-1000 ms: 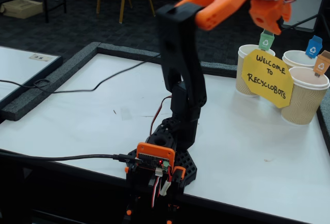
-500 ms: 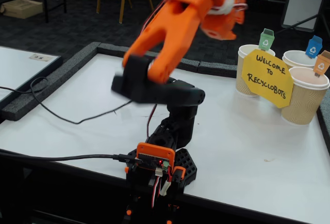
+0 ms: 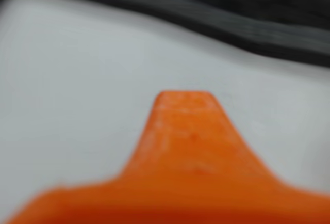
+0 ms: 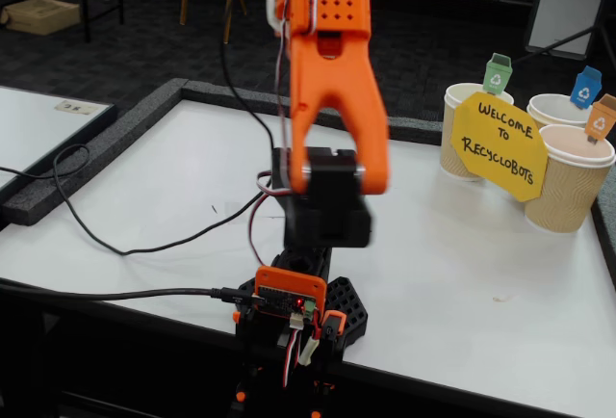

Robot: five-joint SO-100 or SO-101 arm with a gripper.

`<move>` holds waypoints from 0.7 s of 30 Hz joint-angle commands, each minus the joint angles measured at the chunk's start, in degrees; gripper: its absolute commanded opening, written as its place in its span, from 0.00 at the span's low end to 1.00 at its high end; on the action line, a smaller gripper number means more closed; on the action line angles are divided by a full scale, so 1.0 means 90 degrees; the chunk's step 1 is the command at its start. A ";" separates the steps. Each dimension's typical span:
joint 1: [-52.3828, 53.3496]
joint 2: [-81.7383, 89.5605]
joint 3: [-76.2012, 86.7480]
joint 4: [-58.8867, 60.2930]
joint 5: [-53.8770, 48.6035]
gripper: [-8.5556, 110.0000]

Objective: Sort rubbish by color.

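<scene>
No rubbish shows in either view. In the wrist view, blurred by motion, my gripper [image 3: 184, 94] appears only as one orange finger [image 3: 185, 141] rising from the bottom edge over white table. The other finger is out of frame, so its state is unclear. Nothing shows at the finger. In the fixed view the orange arm [image 4: 332, 81] stands folded upright over its base [image 4: 294, 307], and the gripper is hidden behind it.
Three beige ribbed cups stand at the right: green-tagged [image 4: 454, 143], blue-tagged [image 4: 556, 108] and orange-tagged [image 4: 570, 187], with a yellow sign [image 4: 500, 143] in front. A black cable [image 4: 144, 245] trails across the white table. Dark foam edging [image 4: 96, 148] borders it.
The arm has swung away from above the cups, leftward and back, and now stands folded upright over its base. The cable on the table has shifted with it.
</scene>
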 commanded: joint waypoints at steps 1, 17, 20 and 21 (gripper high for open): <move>-0.1416 0.0117 -0.0469 0.0000 -0.0166 0.17; -0.2285 0.0029 0.0430 -0.1201 -0.0166 0.17; -0.2285 0.0010 0.0586 -0.1436 -0.0166 0.17; -0.2285 0.0010 0.0645 -0.1475 -0.0166 0.17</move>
